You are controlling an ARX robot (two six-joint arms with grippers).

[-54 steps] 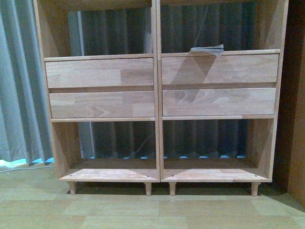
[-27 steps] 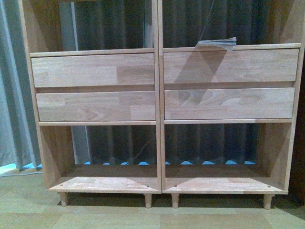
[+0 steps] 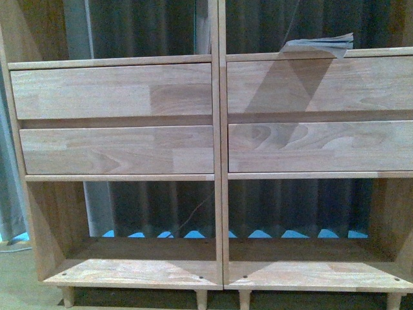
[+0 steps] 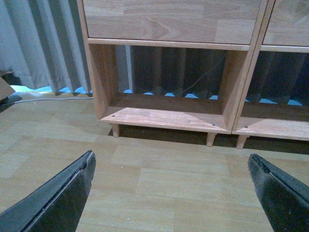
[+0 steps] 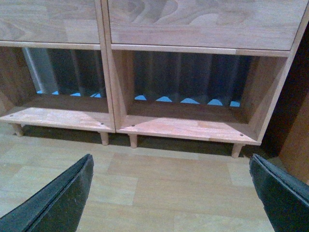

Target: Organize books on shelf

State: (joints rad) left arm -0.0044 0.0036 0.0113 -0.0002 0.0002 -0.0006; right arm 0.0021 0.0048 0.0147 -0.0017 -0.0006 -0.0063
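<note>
The shelf (image 3: 213, 123) is a light wood unit that fills the front view, with two drawer fronts per column and open cubbies above and below. One thin pale grey book (image 3: 321, 44) lies flat on the ledge above the right drawers, its corner drooping over the edge. No arm shows in the front view. My left gripper (image 4: 170, 162) hangs open over the wood floor before the lower left cubby (image 4: 164, 113), nothing between its dark fingers (image 4: 63, 198). My right gripper (image 5: 170, 164) is open too, facing the lower right cubby (image 5: 188, 123).
Grey curtains (image 4: 38, 43) hang behind and left of the shelf, with a cable (image 4: 48, 96) on the floor at their foot. Short peg legs (image 5: 133, 140) lift the unit off the floor. A dark wooden panel (image 5: 294, 130) stands to the right of the shelf.
The shelf has grown larger in the front view and its right outer edge has slid out of frame, so the view has come closer. The book on the ledge has not shifted.
</note>
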